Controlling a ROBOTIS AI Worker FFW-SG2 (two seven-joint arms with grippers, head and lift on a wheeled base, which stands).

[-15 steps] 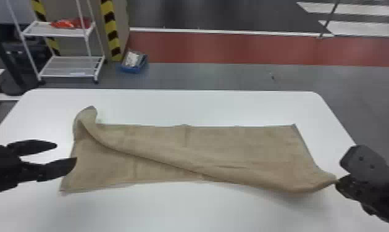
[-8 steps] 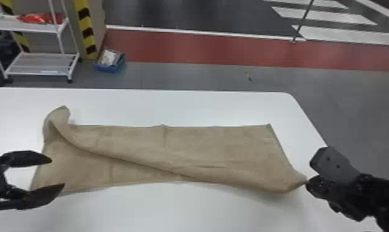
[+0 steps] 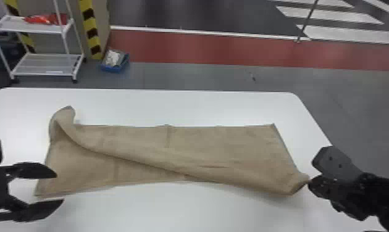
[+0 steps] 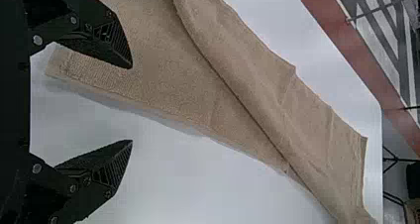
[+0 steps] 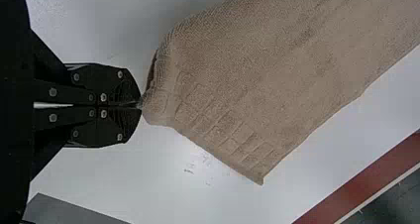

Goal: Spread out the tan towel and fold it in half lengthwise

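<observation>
- Motion shows mostly on our left: over the last second the left fingers (image 3: 36, 170) have come toward the near edge of the tan towel (image 3: 227, 151), and now stand by its near left corner (image 3: 44, 189).
- Our head view has also shifted a little, while the towel lies much as it did, spread across the worktop (image 3: 178, 213) with a flap turned over on a long slant.
- For the task, we judge this is the fold half made: the right end looks doubled, but the left end still shows a wedge of under layer, and the far left corner (image 3: 64, 114) curls up beyond the rest.
- We have the left fingers spread wide and holding nothing; in the left wrist view one overlaps the cloth and the other is over bare worktop. Whether they touch the towel we cannot tell.
- Our right fingers (image 5: 116, 85) are pressed together on a pinched bit of the towel's edge at its near right end.
- Next, we would probably even up the left end; pulling from the right alone could skew the fold.
</observation>
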